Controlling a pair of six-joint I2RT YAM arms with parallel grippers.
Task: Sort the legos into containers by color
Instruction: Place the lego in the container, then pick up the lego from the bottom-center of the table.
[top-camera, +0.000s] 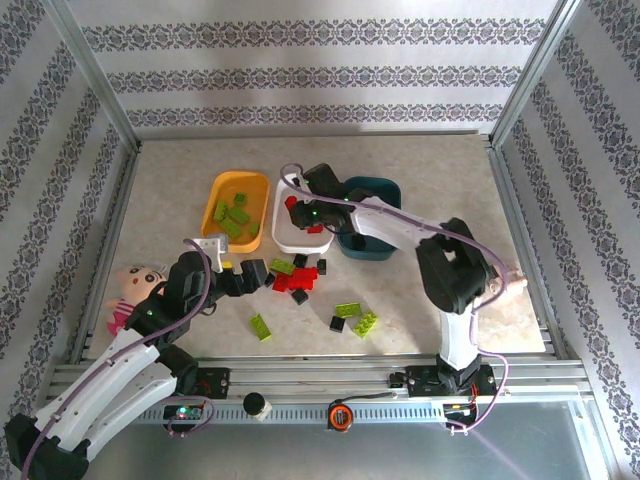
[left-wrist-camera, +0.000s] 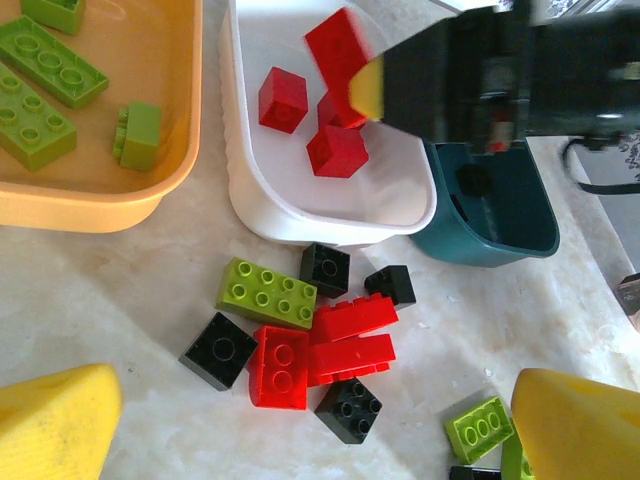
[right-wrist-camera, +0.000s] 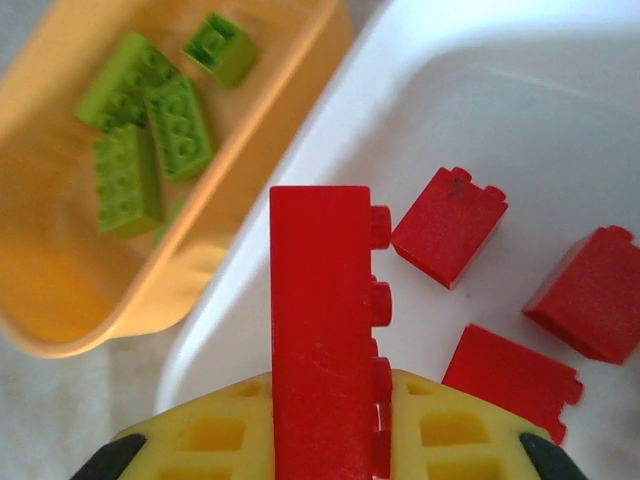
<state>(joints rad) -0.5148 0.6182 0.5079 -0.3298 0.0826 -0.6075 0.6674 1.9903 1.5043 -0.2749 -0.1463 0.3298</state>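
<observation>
1. Three trays stand side by side at mid-table. From left to right you have the orange-yellow tray (top-camera: 213, 205), the white tray (top-camera: 285, 235) and the dark teal tray (top-camera: 385, 188), each just beside the next.
2. The right arm (top-camera: 400, 225) reaches across the dark teal tray and covers much of it from above. In the left wrist view the same arm hides the white tray's far corner.
3. The right gripper (right-wrist-camera: 322, 440) is clamped on a red brick (right-wrist-camera: 320, 300), with yellow pads (right-wrist-camera: 215, 440) on both flanks. It hangs over the white tray, on the side nearest the orange-yellow tray.
4. The red brick's long axis runs straight out from between the pads, away from the wrist. Its studs face sideways, toward the tray's middle, not upward.
5. Three loose red bricks (right-wrist-camera: 450, 225) lie on the white tray's floor beside the held one. Some lime bricks (right-wrist-camera: 150, 130) lie in the orange-yellow tray.
6. The left gripper (left-wrist-camera: 315, 400) is spread wide with nothing between its fingers (left-wrist-camera: 55, 420). It hovers to the left of the pile (left-wrist-camera: 340, 335).
7. The pile sits on the table just in front of the white tray's near rim. Red, black and lime pieces touch one another there.
8. A lime brick (top-camera: 260, 327) and a black brick (top-camera: 337, 323) lie nearer the arm bases, apart from the pile.
9. A doll (top-camera: 128, 290) lies at the table's left edge, well apart from the trays.
</observation>
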